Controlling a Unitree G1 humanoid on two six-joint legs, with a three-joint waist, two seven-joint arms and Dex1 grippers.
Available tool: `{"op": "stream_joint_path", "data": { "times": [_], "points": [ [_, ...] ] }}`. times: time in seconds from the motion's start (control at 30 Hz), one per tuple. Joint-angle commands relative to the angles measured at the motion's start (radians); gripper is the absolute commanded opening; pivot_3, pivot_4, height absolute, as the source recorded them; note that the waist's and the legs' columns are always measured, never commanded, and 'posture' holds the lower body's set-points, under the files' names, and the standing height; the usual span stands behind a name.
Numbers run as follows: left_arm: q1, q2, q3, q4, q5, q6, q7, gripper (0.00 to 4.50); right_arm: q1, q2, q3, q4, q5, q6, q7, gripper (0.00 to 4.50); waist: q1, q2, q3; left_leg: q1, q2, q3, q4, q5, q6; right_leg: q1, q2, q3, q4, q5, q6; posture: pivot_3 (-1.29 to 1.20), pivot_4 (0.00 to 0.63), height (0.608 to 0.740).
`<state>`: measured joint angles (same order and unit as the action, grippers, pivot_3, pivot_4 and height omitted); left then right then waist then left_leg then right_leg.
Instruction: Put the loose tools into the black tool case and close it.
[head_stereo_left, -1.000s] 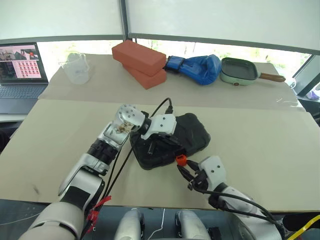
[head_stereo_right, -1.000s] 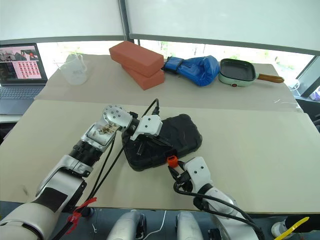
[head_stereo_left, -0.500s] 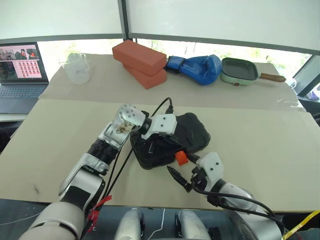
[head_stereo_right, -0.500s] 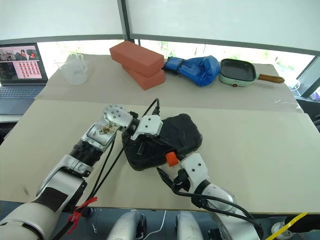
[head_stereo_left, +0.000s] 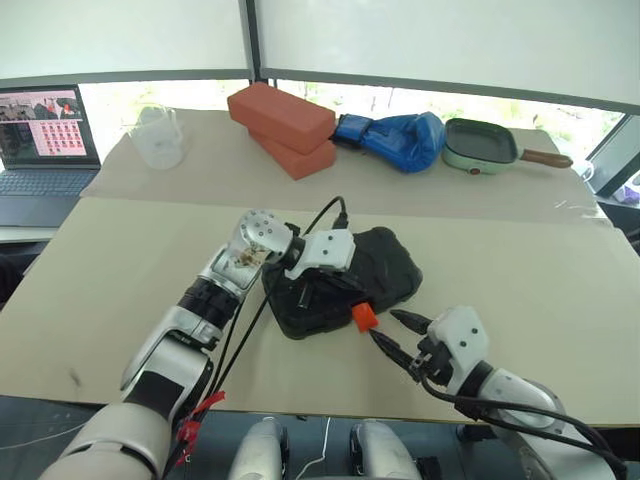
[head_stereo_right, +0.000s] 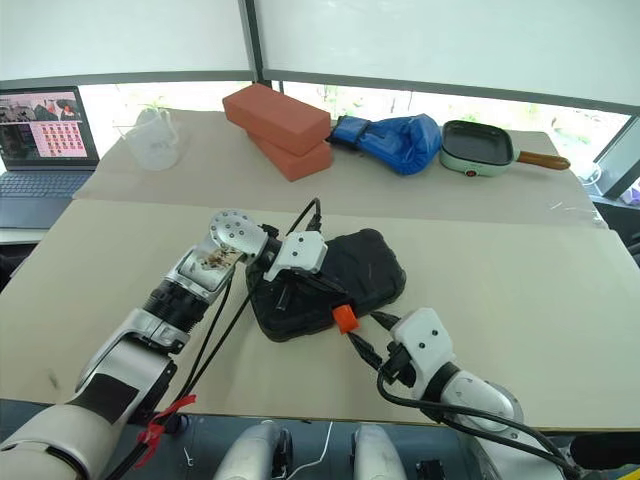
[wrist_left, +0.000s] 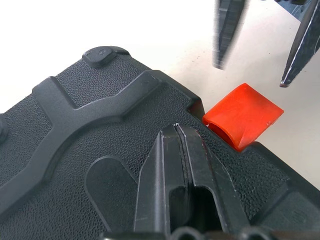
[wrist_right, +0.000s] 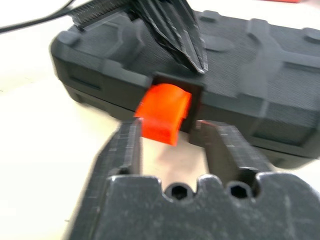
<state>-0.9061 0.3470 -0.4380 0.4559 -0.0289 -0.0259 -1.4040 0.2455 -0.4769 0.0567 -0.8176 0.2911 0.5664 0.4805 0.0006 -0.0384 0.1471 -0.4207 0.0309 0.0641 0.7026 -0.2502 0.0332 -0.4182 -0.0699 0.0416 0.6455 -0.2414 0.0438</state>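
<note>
Pressing its clenched left gripper (wrist_left: 182, 150) down on the lid of the black tool case (head_stereo_left: 385, 265), which lies shut near the table's front edge, your robot lines its right gripper (wrist_right: 172, 137) up on the orange latch (head_stereo_left: 364, 317), fingers parted to either side and grasping nothing. Misjudge the approach and you could shove the latch sideways, or skid the case out from under the left gripper, leaving the lid unfastened

The tool case (head_stereo_left: 340, 280) lies mid-table, bricks (head_stereo_left: 280, 125), glove (head_stereo_left: 395, 135) and pan (head_stereo_left: 480, 145) behind it, laptop (head_stereo_left: 45, 150) far left.
</note>
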Motion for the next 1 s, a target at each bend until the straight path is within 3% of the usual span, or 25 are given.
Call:
{"op": "stream_joint_path", "data": {
  "times": [0.03,0.1,0.5,1.0],
  "points": [
    [0.002,0.006,-0.036,0.043,0.058,0.003,0.0,0.0,-0.024,-0.002,0.005,-0.038,0.014,-0.029,0.007,0.73,0.0,0.0,0.0,0.0,0.0,0.0,0.0,0.0,0.0,0.0,0.0,0.0,0.0,0.0,0.0,0.0,0.15,0.738],
    [0.001,0.005,-0.037,0.043,0.058,0.004,0.001,0.0,-0.034,-0.007,0.024,-0.015,-0.004,-0.036,0.007,0.06,0.0,0.0,0.0,0.0,0.0,0.0,0.0,0.0,0.0,0.0,0.0,0.0,0.0,0.0,0.0,0.0,0.15,0.738],
    [0.001,0.009,-0.034,0.035,0.057,0.014,0.004,0.0,-0.119,-0.002,0.125,0.145,-0.085,-0.068,0.004,0.06,0.0,0.0,0.0,0.0,0.0,0.0,0.0,0.0,0.0,0.0,0.0,0.0,0.0,0.0,0.0,0.0,0.15,0.738],
    [0.007,0.009,-0.039,0.026,0.057,0.017,0.004,0.0,-0.167,0.041,0.152,0.196,-0.113,-0.065,-0.014,0.06,-0.003,0.0,0.0,0.001,0.001,0.0,0.0,0.0,0.0,0.0,0.001,0.0,0.0,0.0,0.0,0.0,0.15,0.738]
  ]
}}
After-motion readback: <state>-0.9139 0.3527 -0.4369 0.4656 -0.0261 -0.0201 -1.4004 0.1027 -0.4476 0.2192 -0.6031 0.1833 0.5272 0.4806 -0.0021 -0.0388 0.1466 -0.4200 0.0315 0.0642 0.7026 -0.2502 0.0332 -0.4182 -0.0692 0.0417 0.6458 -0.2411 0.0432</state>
